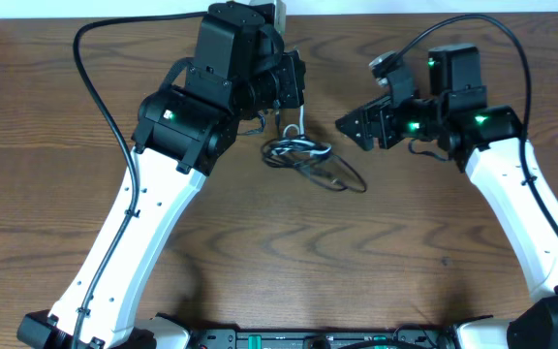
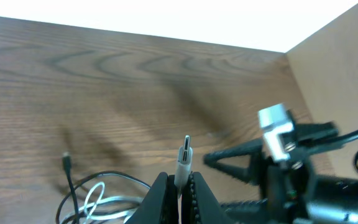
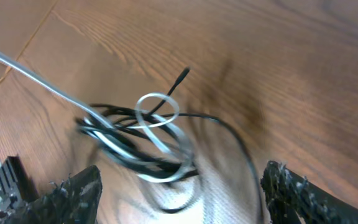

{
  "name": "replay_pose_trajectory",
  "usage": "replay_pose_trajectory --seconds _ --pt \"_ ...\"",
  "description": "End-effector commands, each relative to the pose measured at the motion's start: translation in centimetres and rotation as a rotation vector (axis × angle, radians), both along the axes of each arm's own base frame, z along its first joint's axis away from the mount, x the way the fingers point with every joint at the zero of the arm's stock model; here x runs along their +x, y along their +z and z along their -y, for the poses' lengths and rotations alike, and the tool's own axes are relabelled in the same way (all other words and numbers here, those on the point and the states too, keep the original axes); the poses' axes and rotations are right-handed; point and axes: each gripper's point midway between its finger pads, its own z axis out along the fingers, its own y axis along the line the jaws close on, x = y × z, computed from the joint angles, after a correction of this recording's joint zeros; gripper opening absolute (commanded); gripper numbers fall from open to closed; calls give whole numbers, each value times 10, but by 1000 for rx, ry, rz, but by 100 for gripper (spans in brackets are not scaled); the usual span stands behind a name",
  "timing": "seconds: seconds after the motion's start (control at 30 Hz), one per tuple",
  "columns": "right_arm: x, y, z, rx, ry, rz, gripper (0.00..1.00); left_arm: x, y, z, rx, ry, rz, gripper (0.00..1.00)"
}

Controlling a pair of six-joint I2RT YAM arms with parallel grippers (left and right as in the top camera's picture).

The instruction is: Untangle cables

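Wood-grain bench (image 1: 260, 252) surface fills all three views. The left tool (image 1: 291, 97) is pressed together on the white cable (image 1: 299, 124), just below its plug (image 2: 183, 158). In the left wrist view, the plug is seen standing upright above the fingertips. From the grip, the white cable is led down into the tangle of black cables (image 1: 308, 160), which hangs in the air between the two tools.

The right tool (image 1: 349, 126) is spread wide and nothing is held in it. It is positioned just beside the tangle and apart from it.

In the right wrist view, the tangle is framed between the fingers (image 3: 73, 193). The white cable is shown looped through the black cables, and one black plug end (image 3: 182, 74) projects clear of the bundle. A loose black loop (image 1: 347, 179) trailing out on the right tool's side is shown whole only overhead.
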Motion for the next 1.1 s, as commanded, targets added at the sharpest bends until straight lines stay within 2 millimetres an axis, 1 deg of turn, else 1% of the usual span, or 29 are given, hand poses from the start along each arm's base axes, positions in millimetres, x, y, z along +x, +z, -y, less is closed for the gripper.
replay_pose_trajectory --seconds 0.0,0.13,0.23,0.37,0.53,0.67,0.8,1.07 --pt "2 -2 -3 -12 -18 -16 80 1 13 -8 -98 64 -31 7" --pt "1 -4 -5 -17 -13 -21 81 3 15 -12 -142 70 -57 8" --pt "3 -10 -5 -22 -11 -33 82 2 16 -14 -163 52 -68 8" --pt "6 -26 -9 -1 -32 -111 79 3 16 -15 -168 54 -72 8" --pt "5 -45 -22 28 -45 -211 75 3 15 -15 -166 55 -74 8" --pt "2 -59 -32 17 -28 -249 75 4 14 -16 -161 64 -71 7" --pt "0 -63 -36 12 -19 -256 76 4 14 -16 -160 64 -71 8" --pt "4 -64 -34 1 -28 -241 77 4 14 -16 -160 64 -72 7"
